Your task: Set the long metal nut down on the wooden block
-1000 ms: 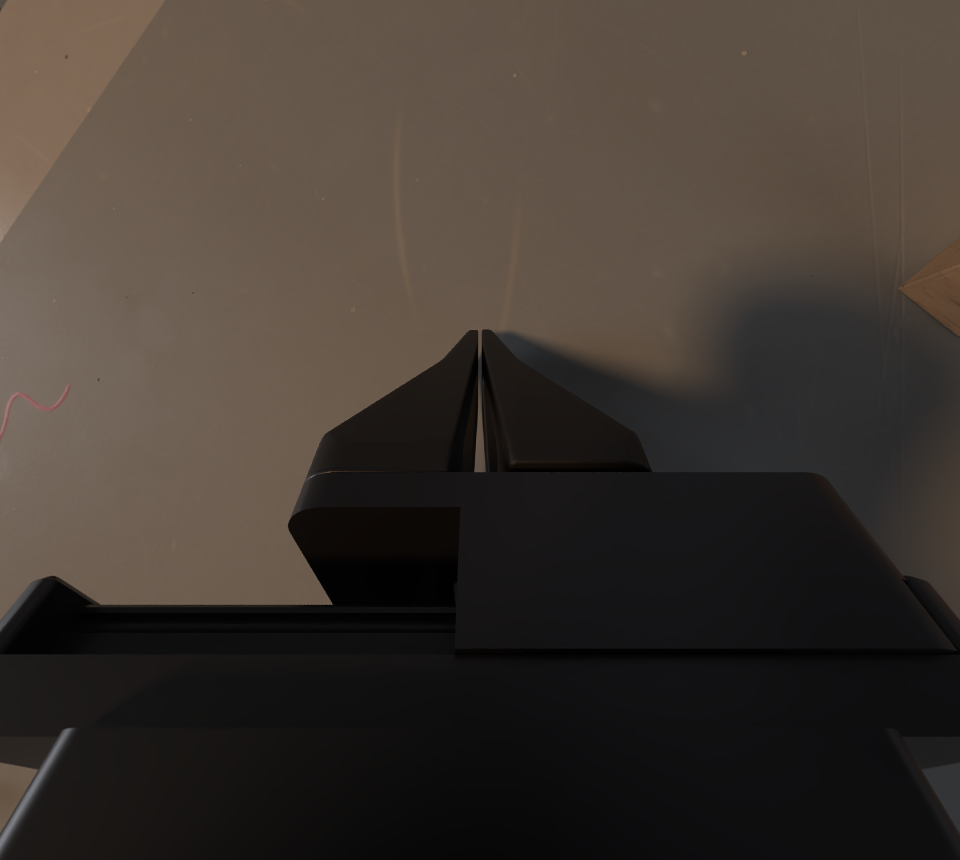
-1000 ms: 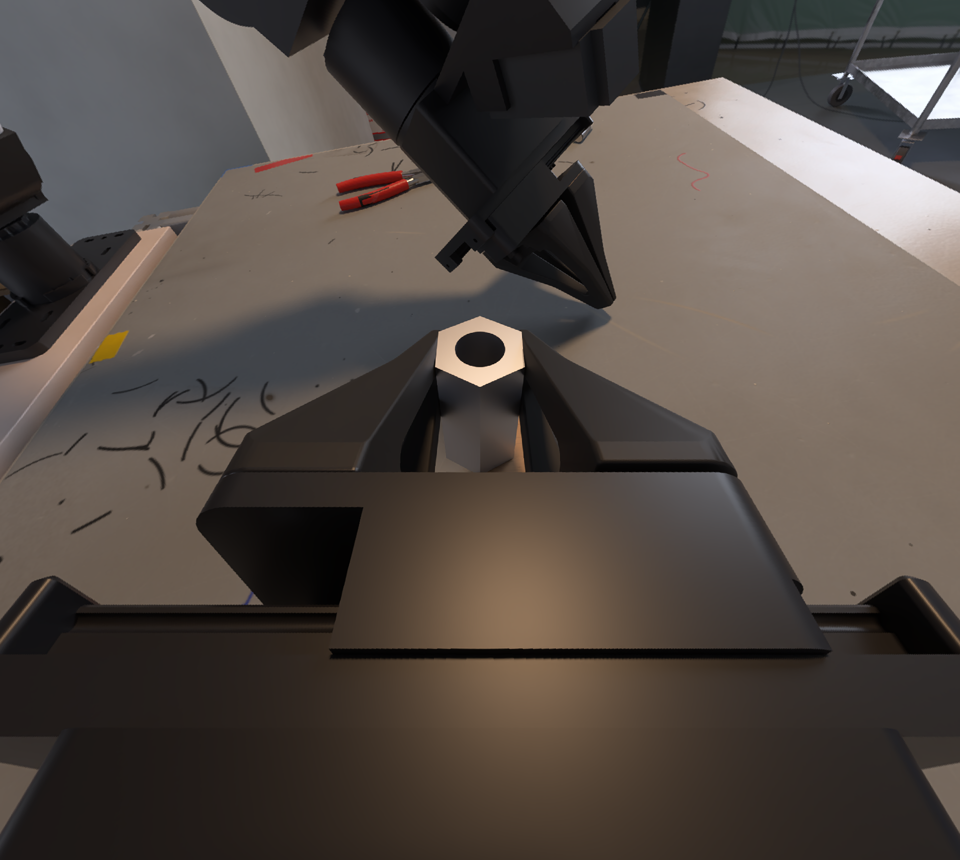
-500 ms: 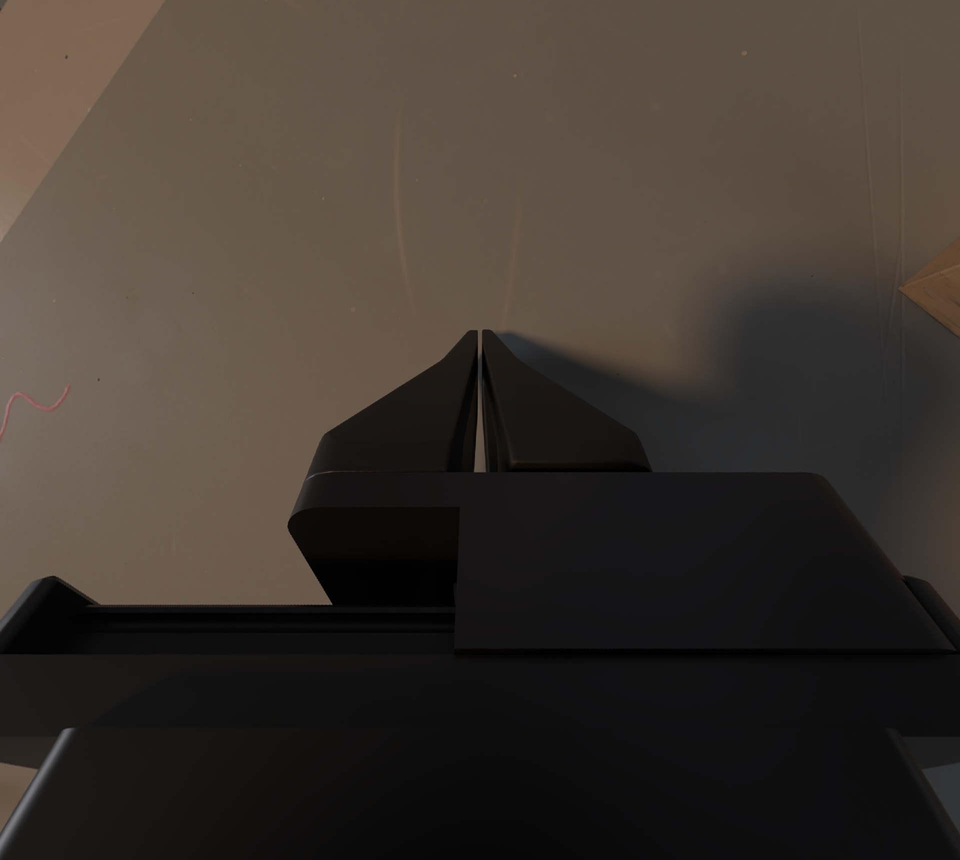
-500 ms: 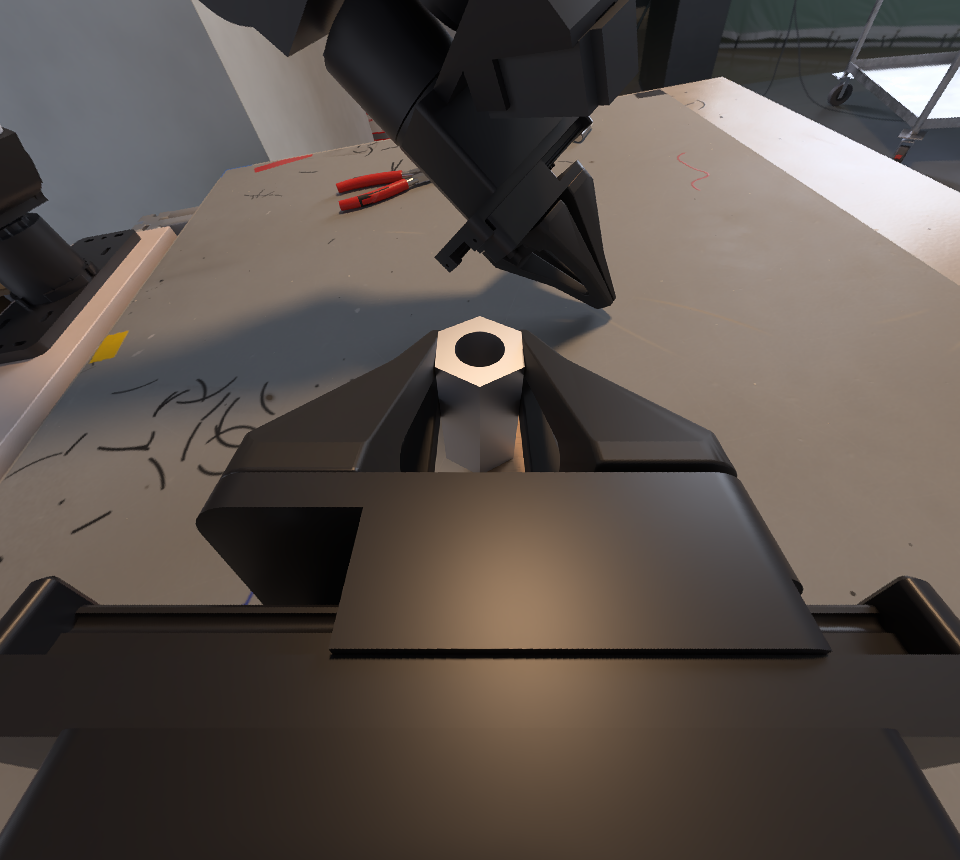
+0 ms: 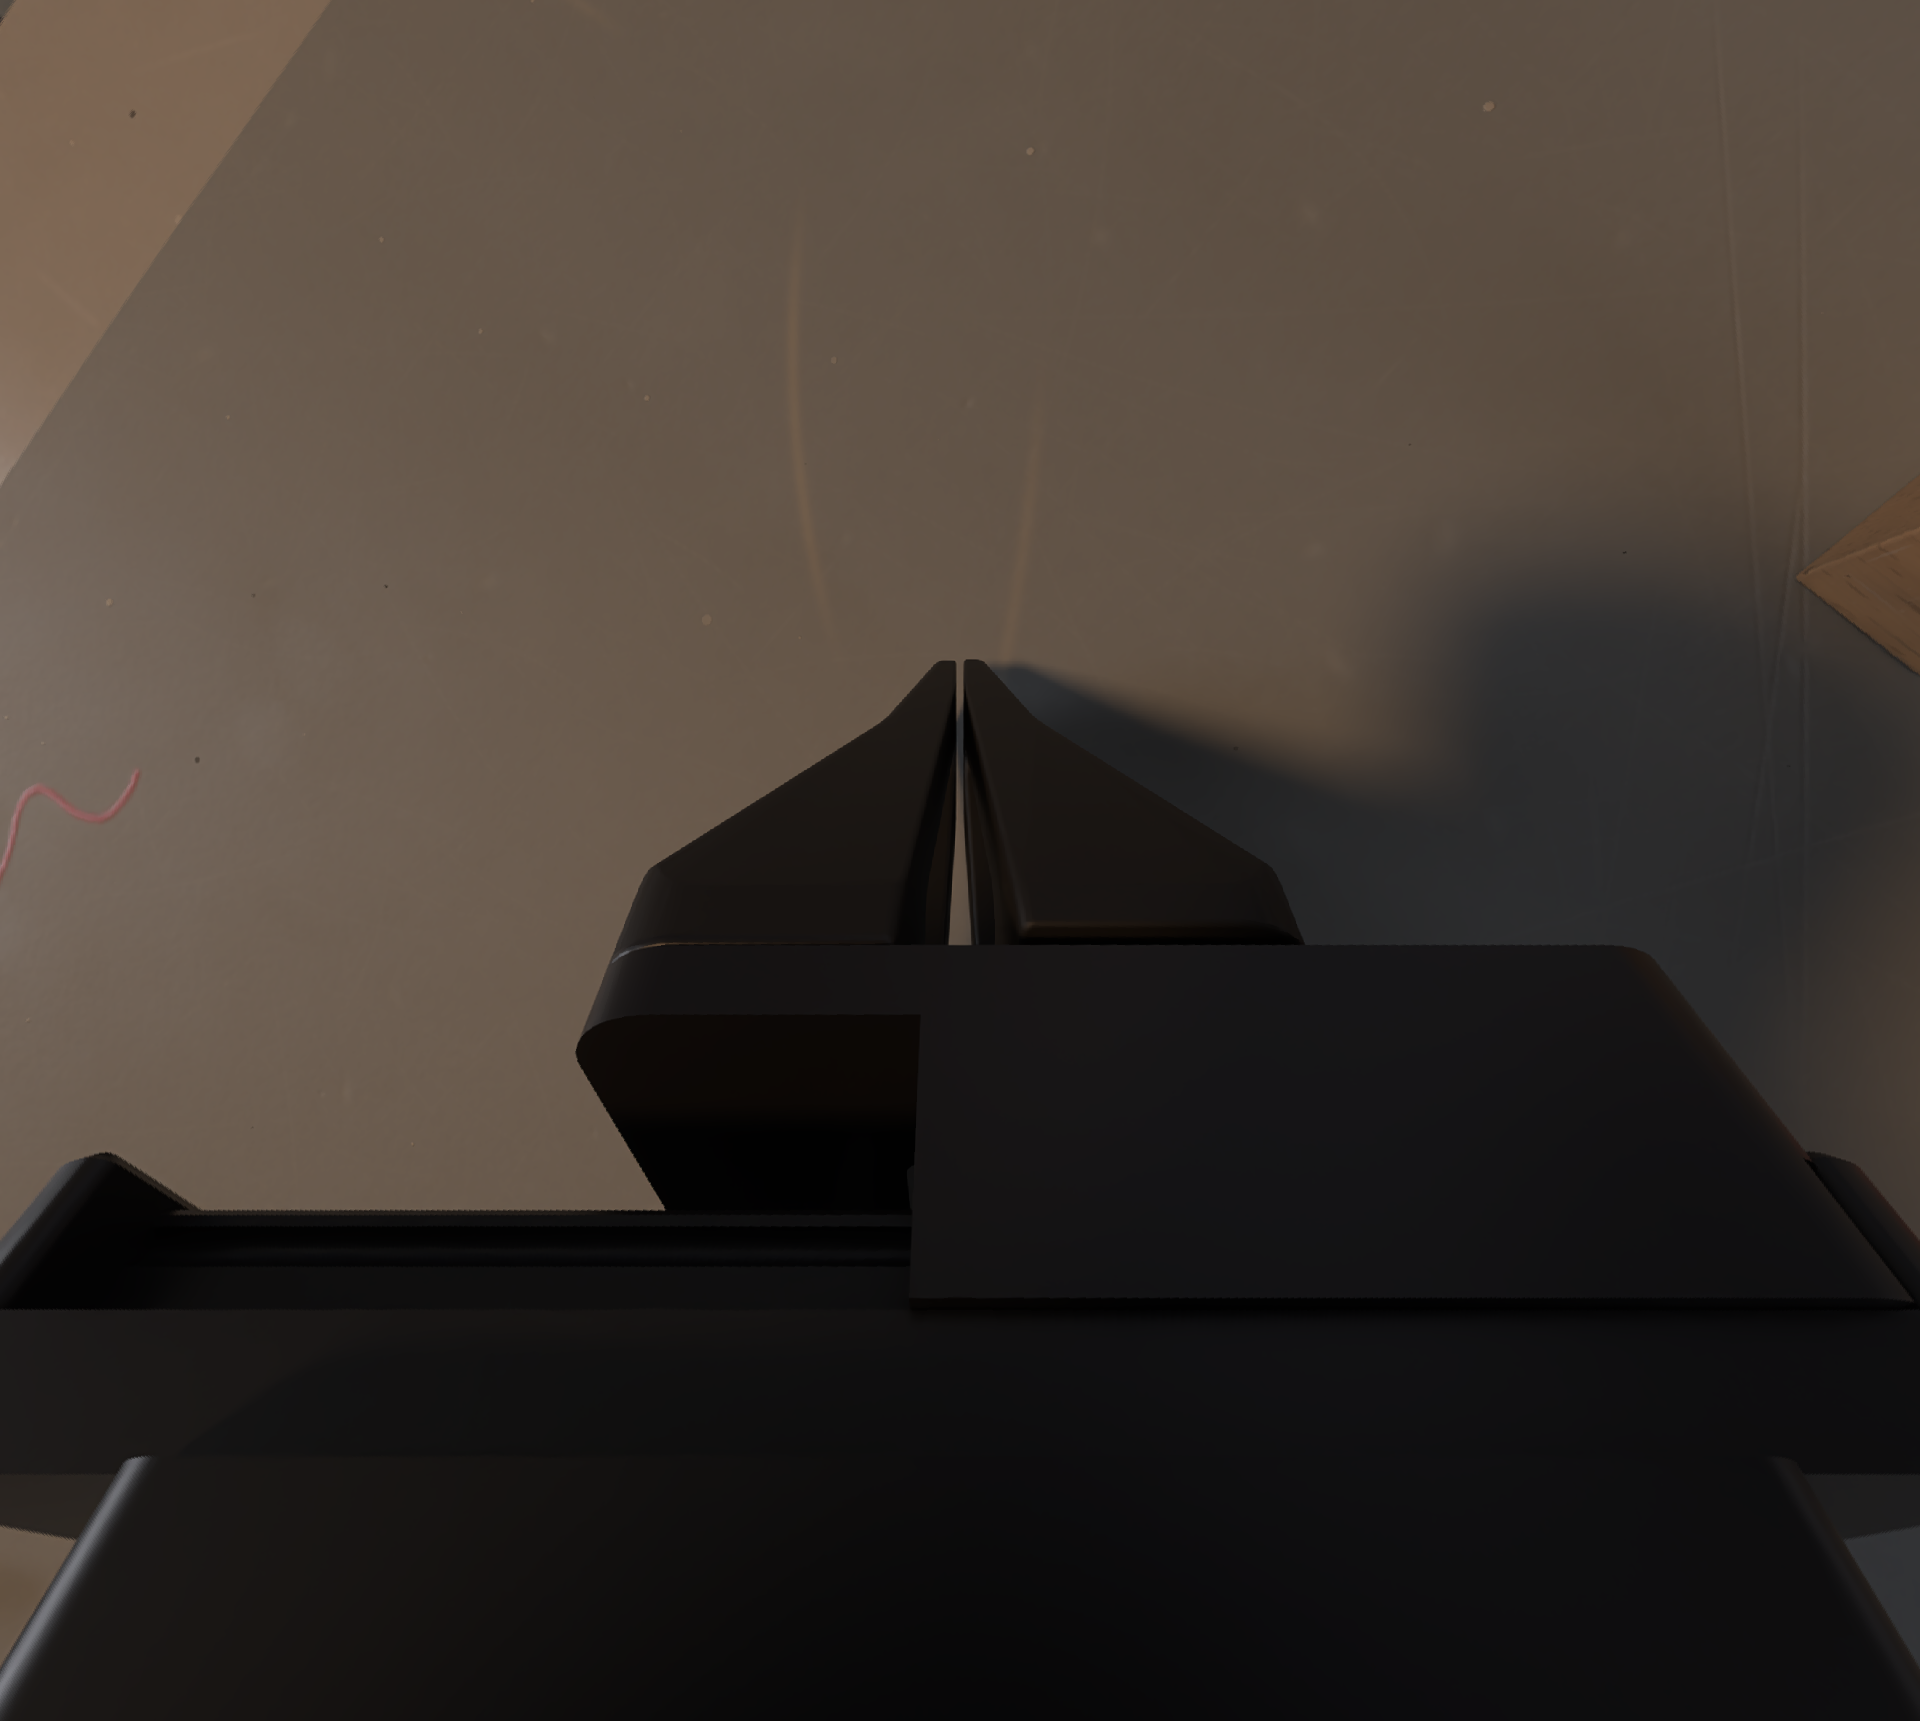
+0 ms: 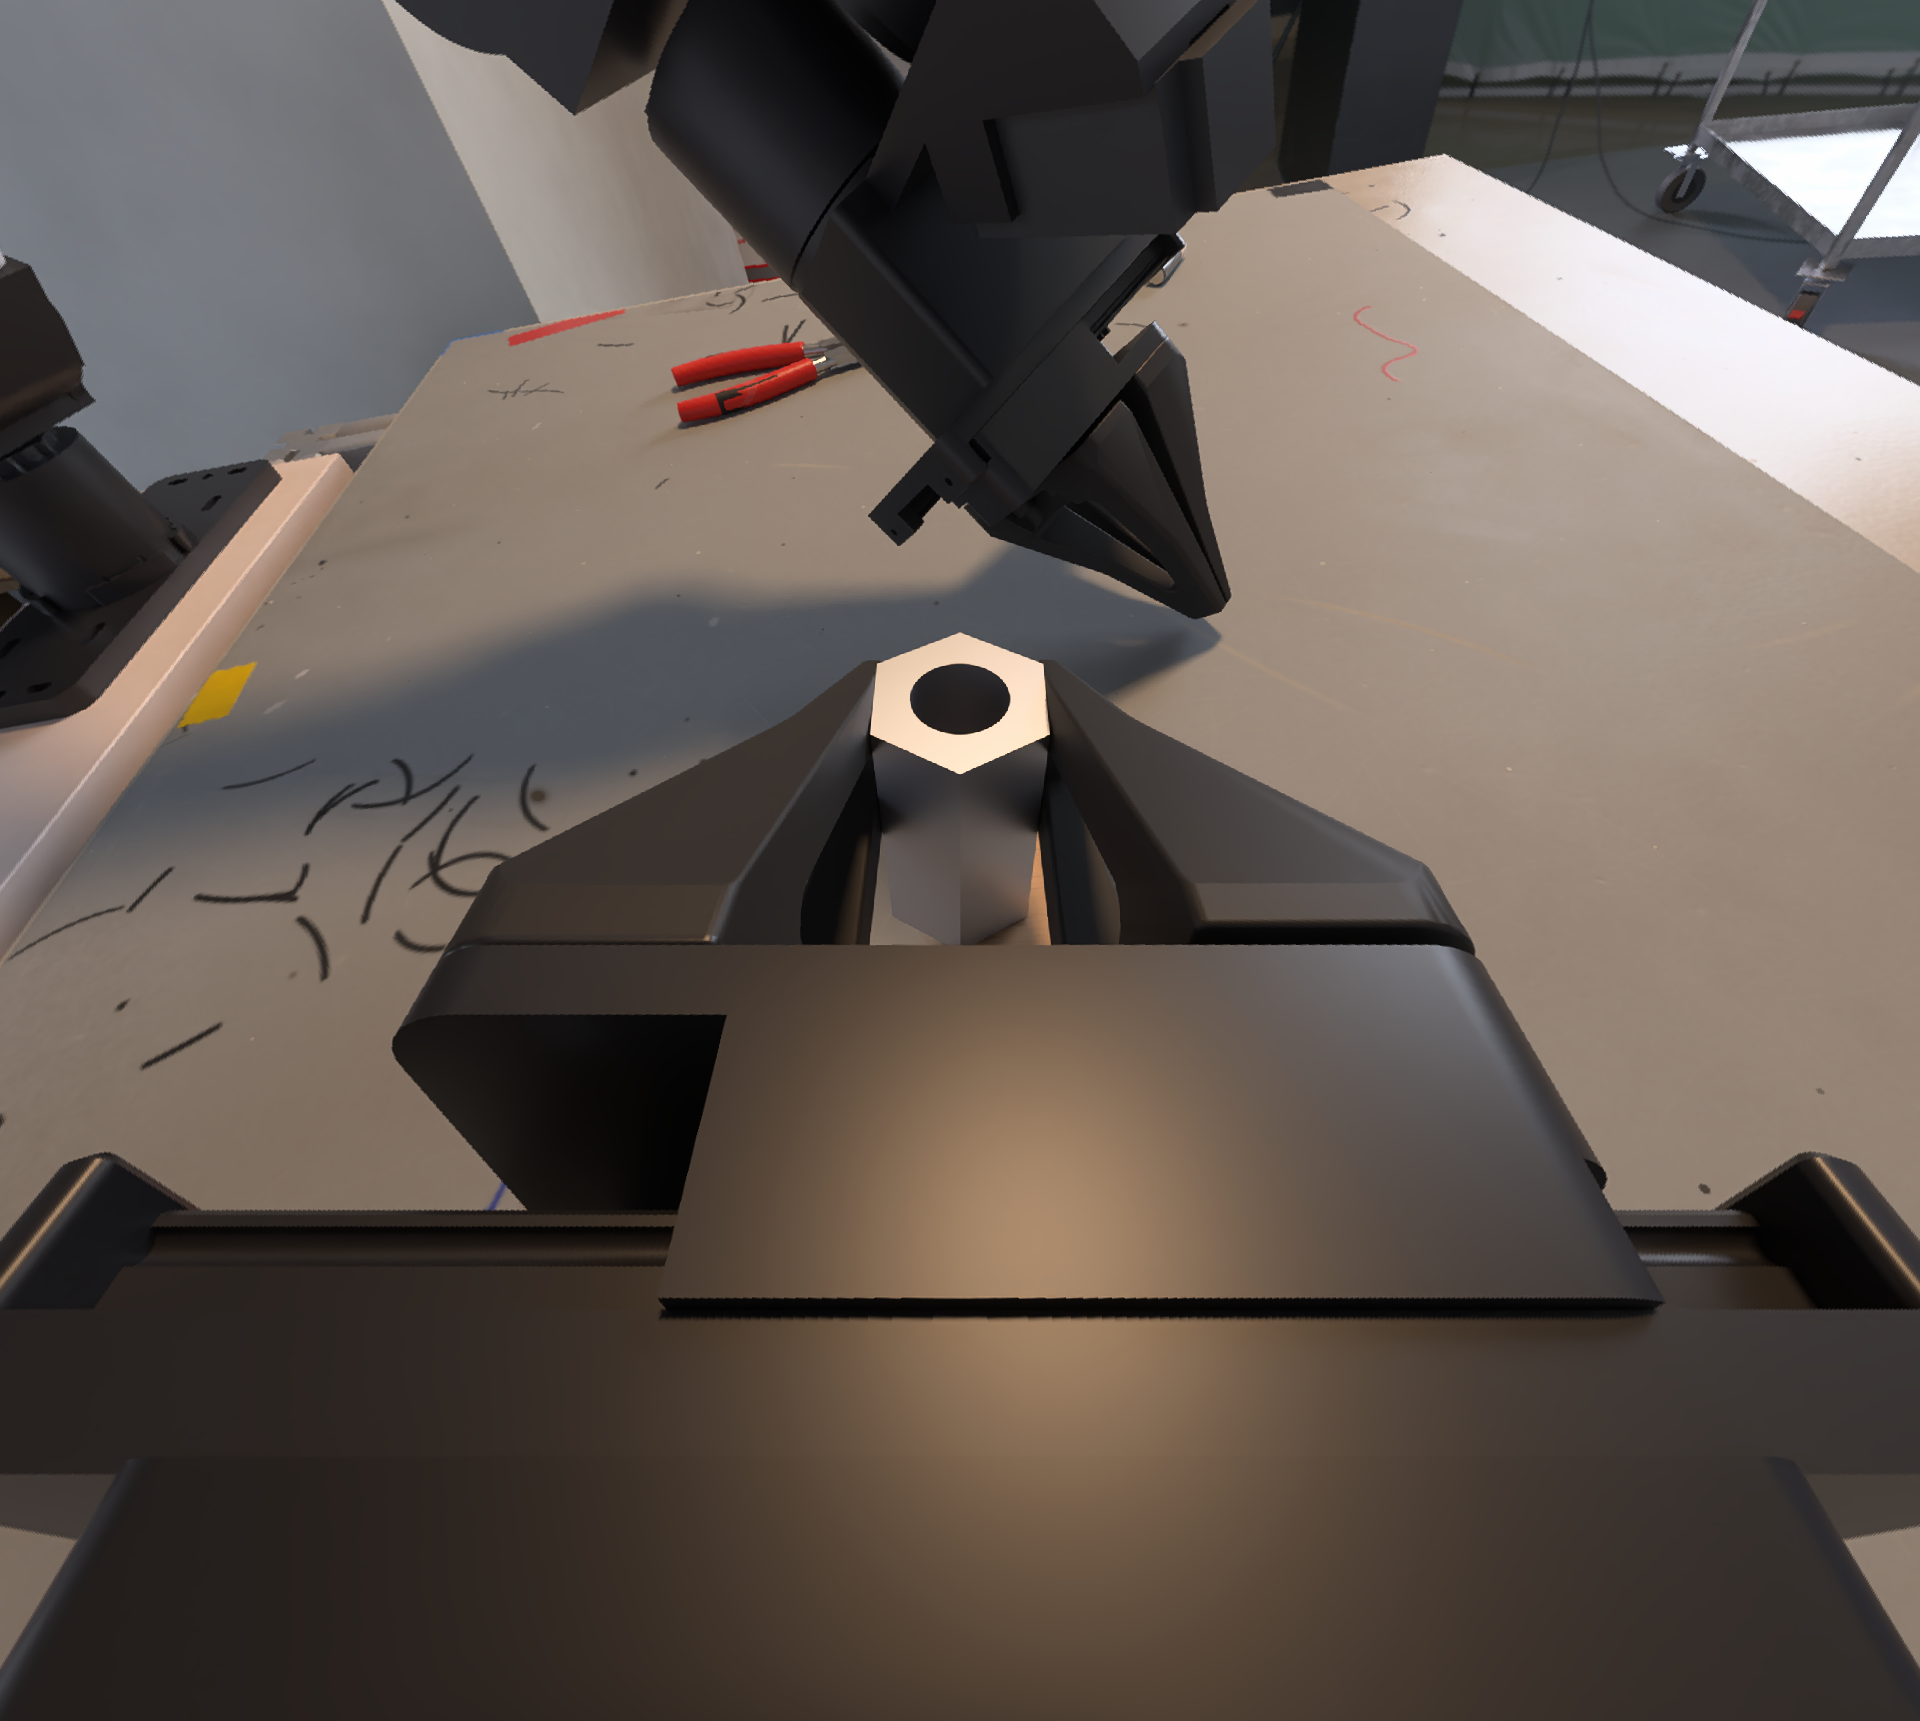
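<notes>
In the right wrist view my right gripper (image 6: pixel 961 715) is shut on the long metal nut (image 6: pixel 961 741), a silver hexagonal piece with a dark bore, held lengthwise between the fingers above the table. The left gripper (image 6: pixel 1195 596) hangs just beyond it, shut and empty, tips close to the tabletop. In the left wrist view my left gripper (image 5: pixel 958 665) is shut with nothing between its fingers. A corner of the light wooden block (image 5: pixel 1875 596) shows at the right edge of that view, to the right of the left gripper.
The grey-brown table (image 6: pixel 1455 736) carries red-handled pliers (image 6: pixel 753 383) at the back, black scribble marks (image 6: pixel 343 850) at the left, a red squiggle (image 6: pixel 1387 341) at the right. An arm base (image 6: pixel 52 508) stands at the left edge.
</notes>
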